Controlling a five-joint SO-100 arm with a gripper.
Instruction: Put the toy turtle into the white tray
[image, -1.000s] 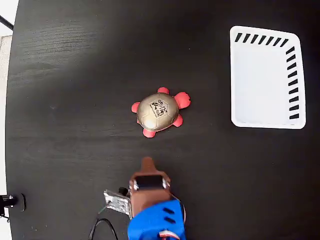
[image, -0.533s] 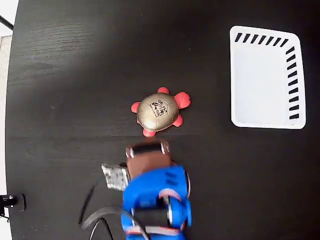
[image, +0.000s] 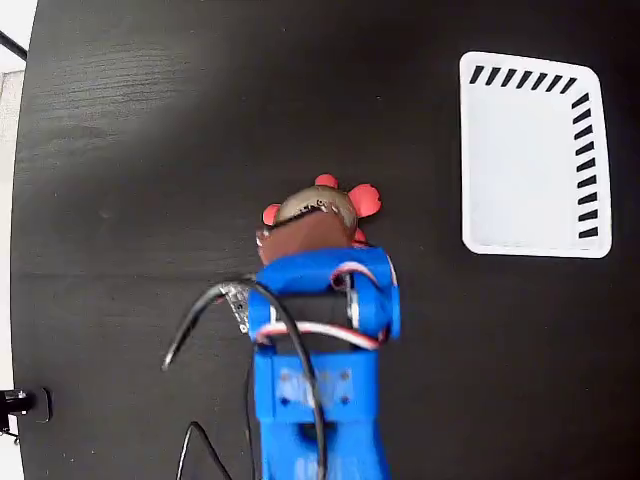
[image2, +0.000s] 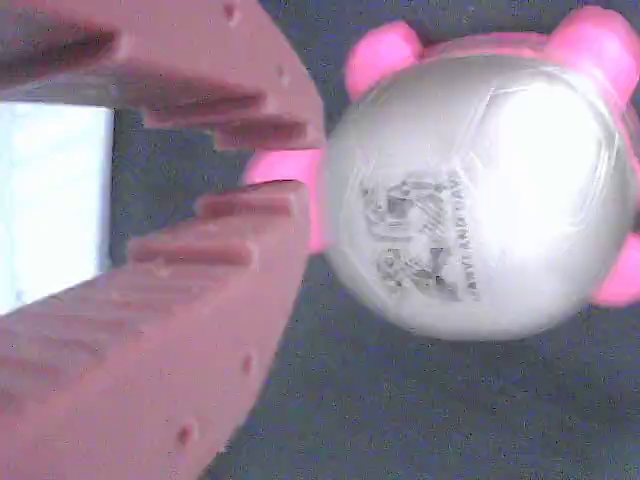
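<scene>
In your wrist view, the gripper (image2: 285, 160) sits at 9 o'clock with its ridged fingers (image2: 200, 260) apart, a gap between the tips and nothing pinched. The toy turtle (image2: 480, 195) lies just beside them at 3 o'clock on the black table (image2: 420, 410). In your fixed view, the blue arm (image: 318, 340) covers the turtle's lower half, and the white tray (image: 530, 150) rests well apart at 2 o'clock.
</scene>
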